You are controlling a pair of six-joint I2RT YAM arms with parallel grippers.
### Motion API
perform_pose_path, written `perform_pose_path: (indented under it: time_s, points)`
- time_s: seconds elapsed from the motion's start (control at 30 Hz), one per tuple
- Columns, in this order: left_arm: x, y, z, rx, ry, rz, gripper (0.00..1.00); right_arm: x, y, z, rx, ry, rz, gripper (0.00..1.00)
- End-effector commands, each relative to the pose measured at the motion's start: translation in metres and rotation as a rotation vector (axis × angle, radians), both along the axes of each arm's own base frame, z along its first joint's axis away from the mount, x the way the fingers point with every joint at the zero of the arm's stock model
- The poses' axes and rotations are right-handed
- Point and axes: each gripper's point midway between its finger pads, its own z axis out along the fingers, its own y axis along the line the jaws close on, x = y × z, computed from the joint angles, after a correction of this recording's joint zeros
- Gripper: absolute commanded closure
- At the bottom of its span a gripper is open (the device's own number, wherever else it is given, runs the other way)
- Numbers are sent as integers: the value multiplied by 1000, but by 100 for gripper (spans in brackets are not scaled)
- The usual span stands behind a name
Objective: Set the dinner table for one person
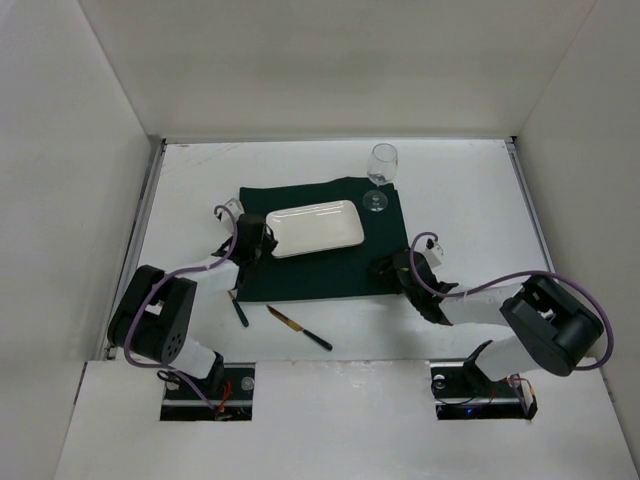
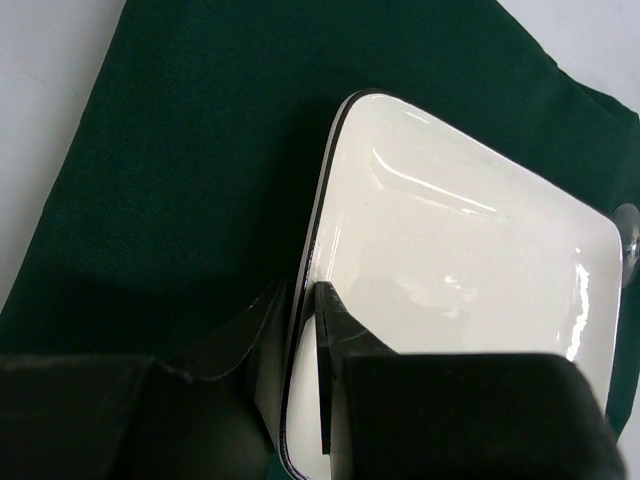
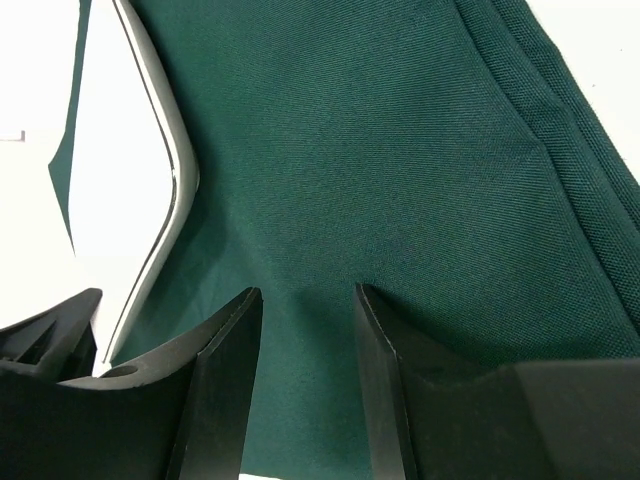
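A white rectangular plate (image 1: 315, 227) lies on a dark green cloth (image 1: 300, 275) in the middle of the white dinner table (image 1: 460, 200). My left gripper (image 1: 256, 243) is shut on the plate's left rim; in the left wrist view its jaws (image 2: 302, 300) stand one on each side of the plate's (image 2: 460, 260) dark-edged rim. My right gripper (image 1: 386, 270) is open and empty over the cloth's near right edge; the right wrist view shows only cloth (image 3: 380, 150) between its jaws (image 3: 305, 300). A wine glass (image 1: 381, 176) stands upright at the cloth's far right corner.
A knife (image 1: 298, 328) with a dark handle lies on the table just in front of the cloth. A dark utensil (image 1: 240, 311) lies at the cloth's near left corner. White walls close in the table on the left, back and right.
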Motion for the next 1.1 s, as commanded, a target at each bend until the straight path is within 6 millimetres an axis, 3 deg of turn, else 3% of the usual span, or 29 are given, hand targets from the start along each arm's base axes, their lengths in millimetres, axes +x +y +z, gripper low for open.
perform_pose_path:
  time_s: [0.0,0.13,0.37,0.53,0.67,0.77,0.93,1.0,1.07]
  points:
    - [10,24,5,31,-36,100,93,-16,-18,-33,-80,94,-9,52]
    - [11,24,-4,31,-19,100,86,-17,-20,-34,-86,96,-10,52]
    - [14,23,6,31,-51,93,72,-17,-18,-20,-88,62,10,49]
    - [3,20,34,8,-127,76,66,-14,-20,8,-155,-2,33,47]
    - [-17,14,55,-4,-194,45,65,-24,-16,32,-269,-71,115,44]
    - [-32,8,58,8,-203,1,67,-43,4,46,-357,-152,285,50]
    - [-48,1,53,55,-188,-70,85,-92,73,61,-410,-278,733,88]
    - [-51,3,53,45,-191,-62,90,-112,100,60,-408,-296,891,90]
    - [-53,5,56,32,-204,-58,92,-128,123,61,-437,-330,999,85]
